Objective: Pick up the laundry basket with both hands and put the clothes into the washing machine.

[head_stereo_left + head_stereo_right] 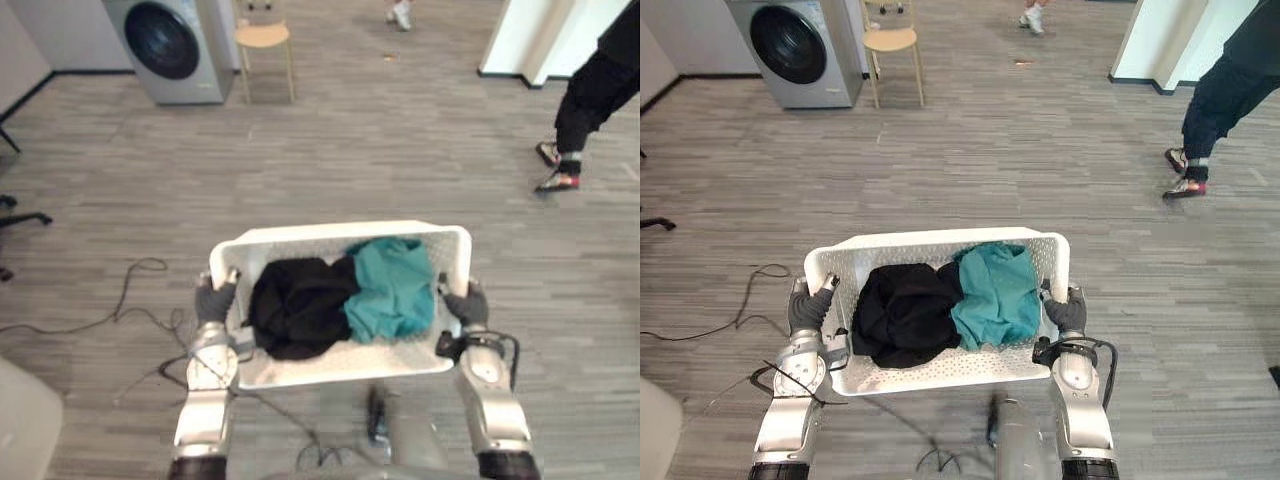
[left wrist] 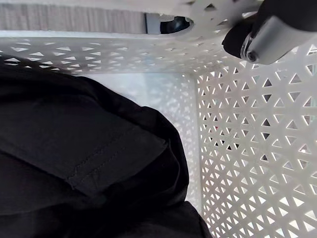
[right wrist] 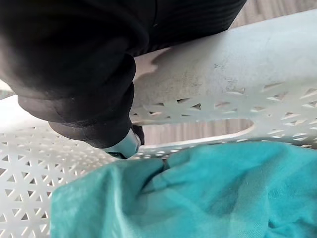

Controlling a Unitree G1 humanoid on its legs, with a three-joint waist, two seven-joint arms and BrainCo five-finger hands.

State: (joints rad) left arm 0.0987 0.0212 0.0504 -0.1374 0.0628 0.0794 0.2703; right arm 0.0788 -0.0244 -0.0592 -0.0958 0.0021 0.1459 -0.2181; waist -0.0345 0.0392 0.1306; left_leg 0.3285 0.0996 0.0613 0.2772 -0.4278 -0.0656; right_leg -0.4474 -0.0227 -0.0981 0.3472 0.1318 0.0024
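Note:
I hold a white perforated laundry basket [image 1: 340,233] above the floor in front of me. My left hand [image 1: 214,300] is curled over its left rim and my right hand [image 1: 467,303] over its right rim. Inside lie a black garment [image 1: 298,305] on the left and a teal garment [image 1: 390,287] on the right. In the left wrist view my thumb [image 2: 267,33] hooks over the rim above the black garment [image 2: 74,148]. In the right wrist view my hand [image 3: 74,64] wraps the rim [image 3: 223,74] above the teal garment [image 3: 198,193]. The grey washing machine [image 1: 165,45] stands far off at the upper left, its door shut.
A wooden chair [image 1: 264,40] stands right beside the washing machine. A person in dark trousers [image 1: 590,90] walks at the far right, and another person's shoe [image 1: 400,14] shows at the top. An office chair base [image 1: 20,218] is at the left edge.

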